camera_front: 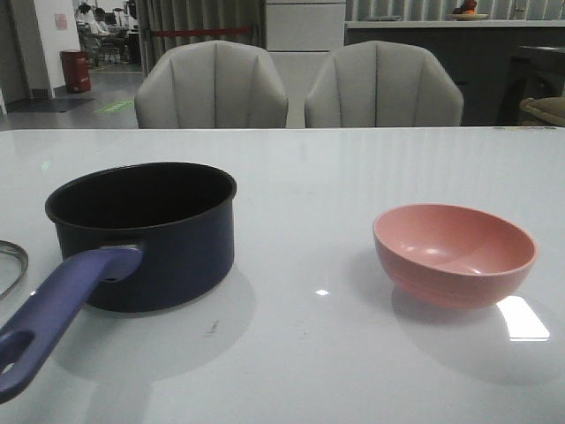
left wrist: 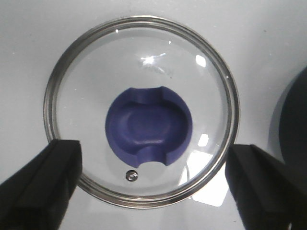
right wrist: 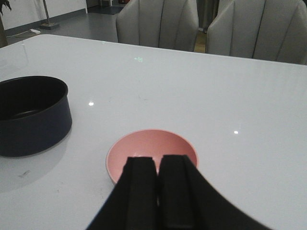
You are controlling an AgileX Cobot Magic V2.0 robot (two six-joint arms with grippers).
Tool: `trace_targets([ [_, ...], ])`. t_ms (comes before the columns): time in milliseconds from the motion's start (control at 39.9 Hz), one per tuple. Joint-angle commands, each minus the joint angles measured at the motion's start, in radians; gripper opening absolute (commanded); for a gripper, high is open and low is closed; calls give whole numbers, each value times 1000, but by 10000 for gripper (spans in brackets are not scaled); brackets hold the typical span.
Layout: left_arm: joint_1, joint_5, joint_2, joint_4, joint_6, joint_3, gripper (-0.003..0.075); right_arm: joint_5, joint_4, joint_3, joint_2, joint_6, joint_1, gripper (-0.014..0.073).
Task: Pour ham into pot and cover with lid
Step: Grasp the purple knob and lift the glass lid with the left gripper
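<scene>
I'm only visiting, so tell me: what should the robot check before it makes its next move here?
1. Pot upright and uncovered: ok.
2. Ham in the pot: cannot tell, as its inside is dark. None shows in the pink bowl.
3. Lid lying flat, knob up: ok.
4. Left gripper open over the lid: ok.
5. Right gripper shut, holding nothing, just short of the bowl: ok.

No words, brand names, numbers or labels can be read anywhere. The pot point(camera_front: 146, 234), the lid point(left wrist: 141, 112) and the pink bowl point(camera_front: 455, 253) carry no markings. Far behind the pot, a pale sign on the wall point(camera_front: 61, 21) is too small and blurred to make out.
</scene>
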Motion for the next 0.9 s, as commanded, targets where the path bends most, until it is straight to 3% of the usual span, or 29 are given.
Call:
trace_targets([
  [0, 1, 2, -21, -40, 53, -47, 625, -85, 6, -28, 10, -9, 1, 148],
  [476, -6, 19, 67, -12, 59, -61, 625, -85, 6, -28, 10, -9, 1, 148],
  [876, -6, -40, 97, -12, 59, -61, 625, -85, 6, -28, 10, -9, 1, 148],
])
